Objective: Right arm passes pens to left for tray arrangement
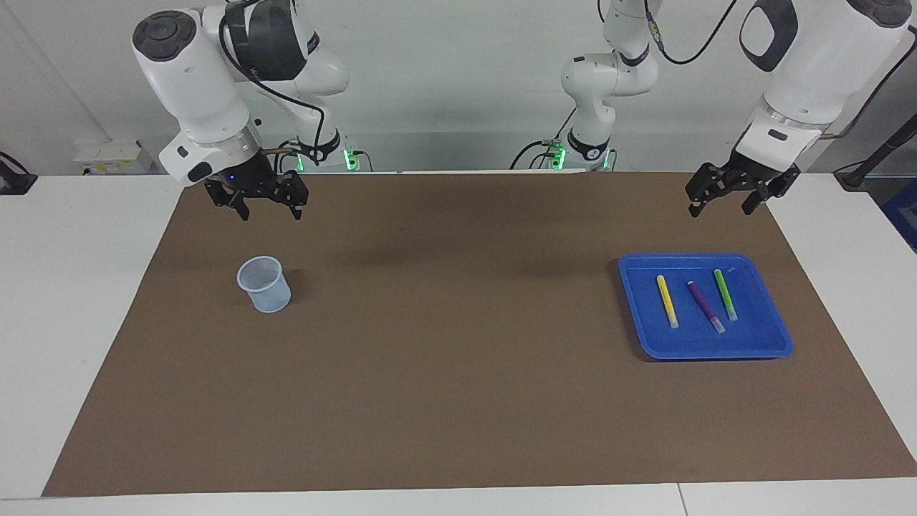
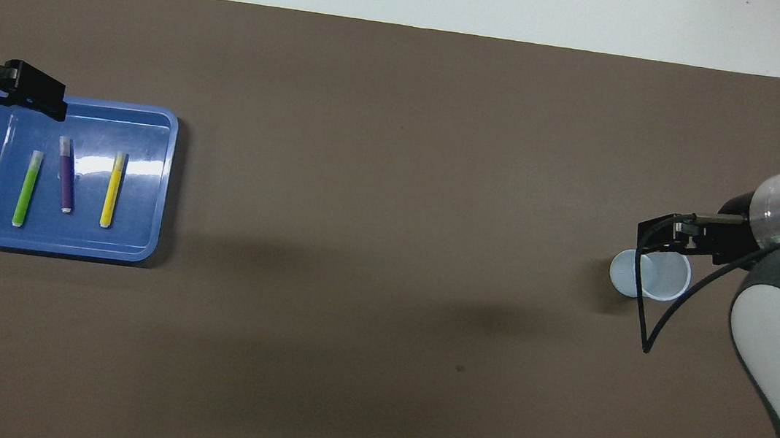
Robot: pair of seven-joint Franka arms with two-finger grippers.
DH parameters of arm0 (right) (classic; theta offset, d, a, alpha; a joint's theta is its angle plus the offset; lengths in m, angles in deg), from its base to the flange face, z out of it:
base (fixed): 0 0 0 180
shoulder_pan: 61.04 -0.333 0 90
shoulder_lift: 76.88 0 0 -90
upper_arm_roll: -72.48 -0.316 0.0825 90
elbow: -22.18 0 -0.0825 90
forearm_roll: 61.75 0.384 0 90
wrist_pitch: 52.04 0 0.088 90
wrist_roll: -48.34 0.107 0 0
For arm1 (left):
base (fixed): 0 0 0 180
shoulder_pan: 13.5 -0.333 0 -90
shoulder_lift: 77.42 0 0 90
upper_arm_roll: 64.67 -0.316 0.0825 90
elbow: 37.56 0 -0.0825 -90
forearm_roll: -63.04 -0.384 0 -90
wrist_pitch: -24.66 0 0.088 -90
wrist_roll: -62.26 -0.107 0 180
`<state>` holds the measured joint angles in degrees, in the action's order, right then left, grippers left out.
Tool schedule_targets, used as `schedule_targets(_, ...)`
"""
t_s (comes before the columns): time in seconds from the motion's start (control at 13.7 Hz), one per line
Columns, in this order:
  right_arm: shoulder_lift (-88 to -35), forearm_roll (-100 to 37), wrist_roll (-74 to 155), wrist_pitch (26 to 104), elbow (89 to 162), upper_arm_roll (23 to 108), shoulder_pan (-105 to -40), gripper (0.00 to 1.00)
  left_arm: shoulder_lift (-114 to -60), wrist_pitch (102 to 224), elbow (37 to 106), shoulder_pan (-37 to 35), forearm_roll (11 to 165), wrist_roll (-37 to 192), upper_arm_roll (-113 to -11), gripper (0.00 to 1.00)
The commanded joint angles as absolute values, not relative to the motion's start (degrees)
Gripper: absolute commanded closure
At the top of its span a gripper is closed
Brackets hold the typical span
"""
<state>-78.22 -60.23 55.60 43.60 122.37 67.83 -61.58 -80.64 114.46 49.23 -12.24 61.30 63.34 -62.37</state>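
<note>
Brown mat (image 1: 458, 358) covers the surface. Tray (image 1: 774, 337) at left arm's end holds 3 pens (image 1: 703, 304): yellow, purple, green, side by side. Left gripper (image 1: 722, 200) up over mat nr tray, wide, empty. Right gripper (image 1: 271, 208) up nr cup (image 1: 264, 284), wide, empty.

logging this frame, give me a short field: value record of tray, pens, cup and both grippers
tray: blue, at the left arm's end of the table
pens: yellow pen, purple pen, green pen side by side in the tray
cup: upright, no pens in it, at the right arm's end
left gripper: open, empty, raised above the mat
right gripper: open, empty, raised above the mat
</note>
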Motion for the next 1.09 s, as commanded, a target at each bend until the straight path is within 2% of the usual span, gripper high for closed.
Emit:
schedule_targets(0.0, -78.02, -61.13, 55.2, 42.97, 121.58, 67.03, -60.69, 0.0, -77.42, 114.05, 52.53, -11.13, 59.96, 63.4, -62.91, 0.0)
schedule_targets(0.36, -78.02, -61.13, 55.2, 42.97, 121.58, 67.03, -60.69, 0.0, -75.57, 110.09, 53.22, -11.39, 60.23, 63.31, -63.08, 0.0)
schedule_targets(1.02, -78.02, -61.13, 55.2, 43.06, 121.58, 67.03, -60.69, 0.0, -73.81, 113.78, 57.36, -11.57, 60.23, 63.14, -63.17, 0.0)
